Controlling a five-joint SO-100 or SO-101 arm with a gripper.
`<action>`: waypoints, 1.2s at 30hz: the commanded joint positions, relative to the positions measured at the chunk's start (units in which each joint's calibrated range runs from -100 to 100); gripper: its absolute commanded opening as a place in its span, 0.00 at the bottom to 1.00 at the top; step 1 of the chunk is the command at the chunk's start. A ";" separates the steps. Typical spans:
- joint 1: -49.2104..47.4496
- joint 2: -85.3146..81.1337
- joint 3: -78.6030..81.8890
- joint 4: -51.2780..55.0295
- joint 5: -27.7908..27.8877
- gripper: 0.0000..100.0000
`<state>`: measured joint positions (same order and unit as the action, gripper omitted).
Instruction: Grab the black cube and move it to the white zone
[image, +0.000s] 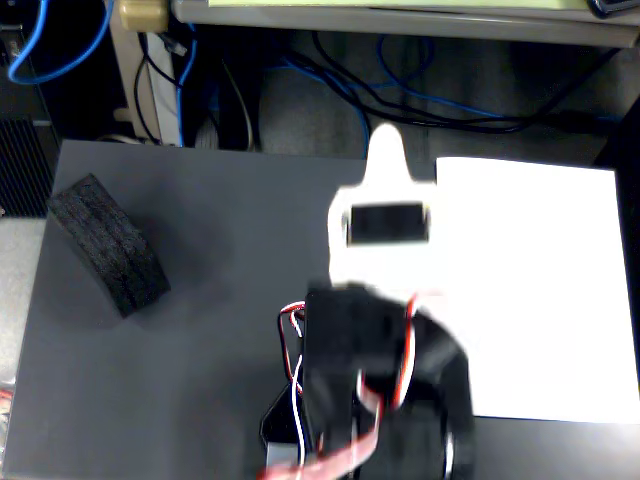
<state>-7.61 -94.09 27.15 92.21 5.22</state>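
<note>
The black cube (108, 243) is seen in the fixed view lying at the left of the dark grey mat (220, 300), free of any contact and set at a slant to the mat's edges. Its matte, rough surface and faint layered side lines suggest foam: it is judged to be light, soft enough to give a little when squeezed, and not slippery or fragile. A hold is best taken across its narrower width, on the two long flat sides, near the middle so that it does not swing.

The white zone (540, 290) lies well apart, at the right of the desk, with nothing on it. The pincer (385, 150) is blurred, at the sheet's left edge; whether its fingers are apart or together cannot be told.
</note>
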 joint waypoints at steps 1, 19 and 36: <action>-0.19 21.73 -9.47 1.44 0.44 0.02; -38.90 70.61 -18.72 -13.14 13.43 0.02; -39.85 70.87 -17.90 0.67 43.34 0.23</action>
<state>-46.97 -23.01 10.97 92.21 47.97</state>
